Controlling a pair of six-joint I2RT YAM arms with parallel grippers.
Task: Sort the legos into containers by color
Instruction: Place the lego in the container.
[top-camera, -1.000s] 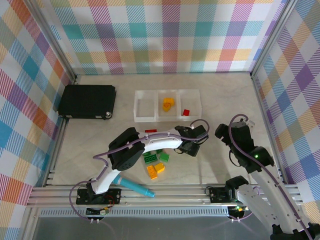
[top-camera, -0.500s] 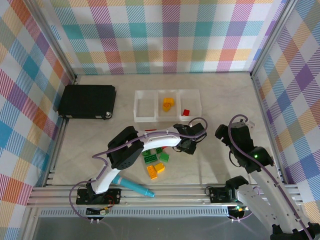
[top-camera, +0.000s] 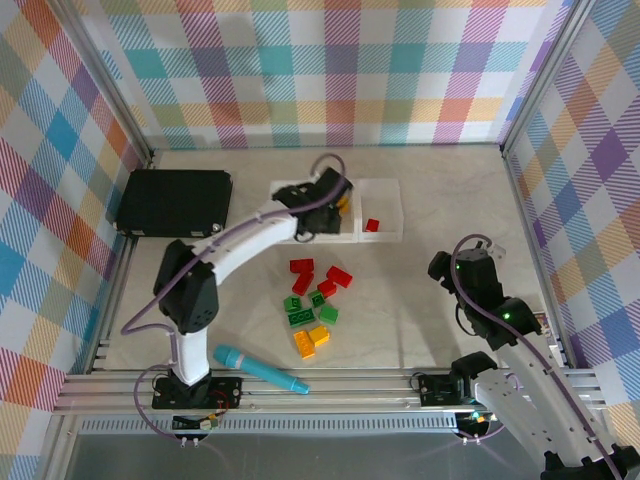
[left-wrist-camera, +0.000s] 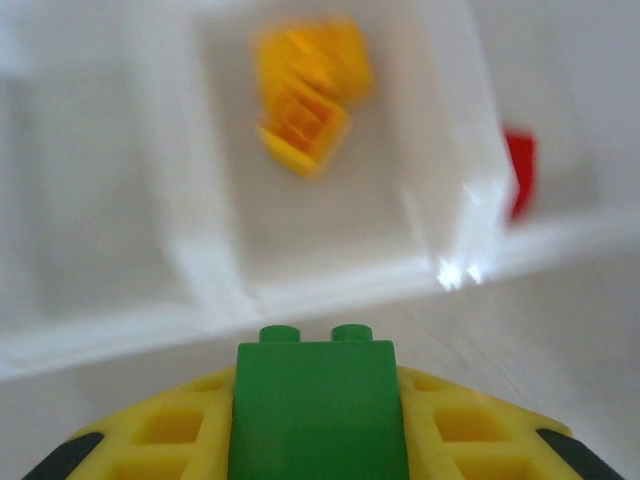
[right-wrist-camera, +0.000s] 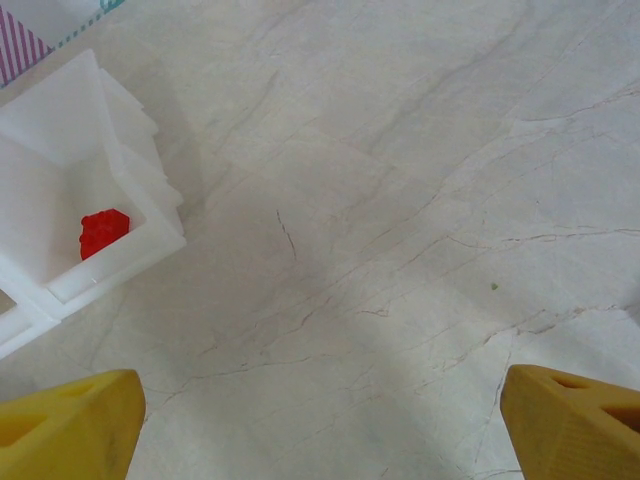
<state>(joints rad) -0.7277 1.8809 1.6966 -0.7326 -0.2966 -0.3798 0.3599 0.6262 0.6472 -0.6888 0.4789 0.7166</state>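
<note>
My left gripper hangs over the row of clear containers, near the wall between the left and middle trays. It is shut on a green lego, held between its yellow fingers. In the left wrist view, yellow legos lie in the middle tray and a red lego in the right one. Several red, green and orange legos lie loose on the table. My right gripper stands open over bare table, right of the red lego's tray.
A black case lies at the back left. A teal marker rests near the front edge. Plaid walls close in the table on three sides. The right arm stands over the right side.
The left gripper closed on the green lego just right of the pile, rose and swung back and left to the containers. The right arm has barely moved.
</note>
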